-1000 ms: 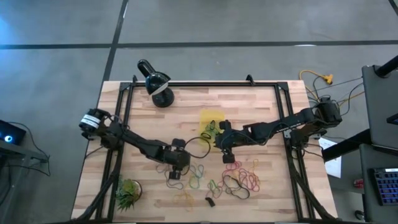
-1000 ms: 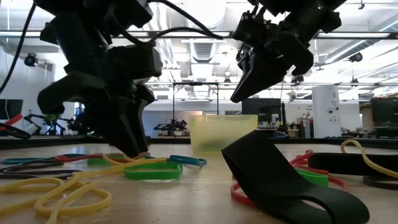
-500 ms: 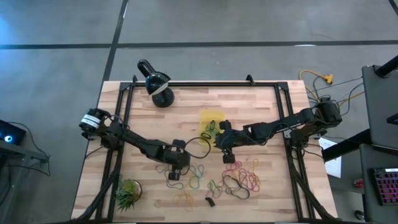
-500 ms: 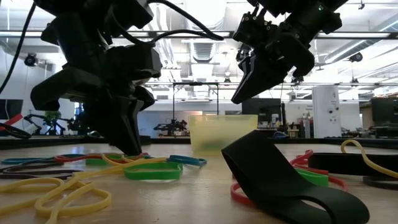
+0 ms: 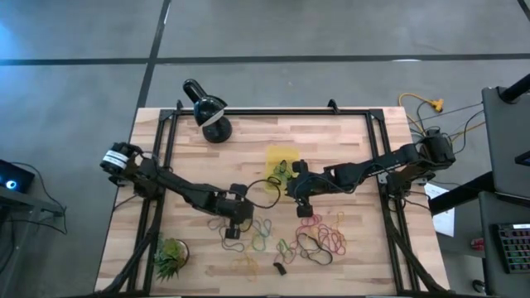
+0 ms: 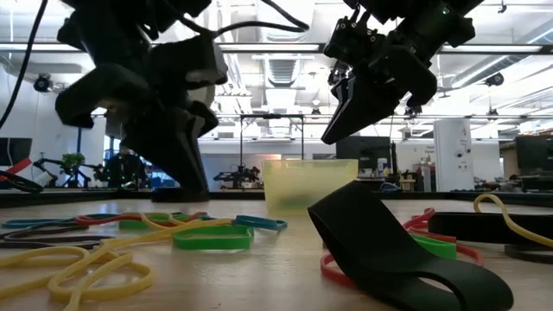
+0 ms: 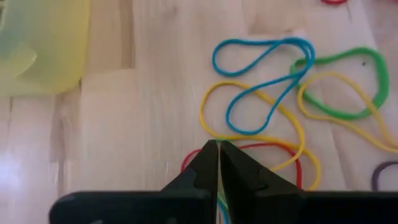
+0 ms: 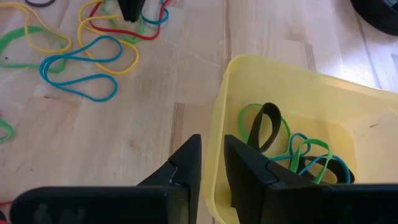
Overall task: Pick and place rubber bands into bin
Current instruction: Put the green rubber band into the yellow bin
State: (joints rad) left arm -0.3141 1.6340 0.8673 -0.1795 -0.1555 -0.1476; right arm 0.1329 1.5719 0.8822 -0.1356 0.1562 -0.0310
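Note:
Many loose rubber bands (image 5: pixel 281 236) in red, yellow, green, blue and black lie on the wooden table, near of centre. The yellow bin (image 5: pixel 280 159) stands mid-table with several bands inside (image 8: pixel 292 149). My left gripper (image 7: pixel 217 144) is shut just above the bands, left of the bin; in the low view its tip (image 6: pixel 194 188) is off the table. My right gripper (image 8: pixel 212 138) hovers over the bin's rim (image 8: pixel 219 93), its fingers a narrow gap apart with nothing between them. My left gripper comes slanting down from the table's left. A thin green and blue sliver of rubber band (image 7: pixel 219 202) shows far back between its shut fingers (image 7: pixel 239 168). The fingers hide the rest of the hold. No hanging loop shows in the low view.
A black domed lamp (image 5: pixel 207 108) stands at the far left and a small spiky plant (image 5: pixel 170 257) at the near left corner. A wide black band (image 6: pixel 380 250) lies close to the low camera. Black frame rails (image 5: pixel 161 165) run along the table's edges.
My left gripper has risen a little off the table, its tip now clear of the bands below it. The bands on the table lie as they did.

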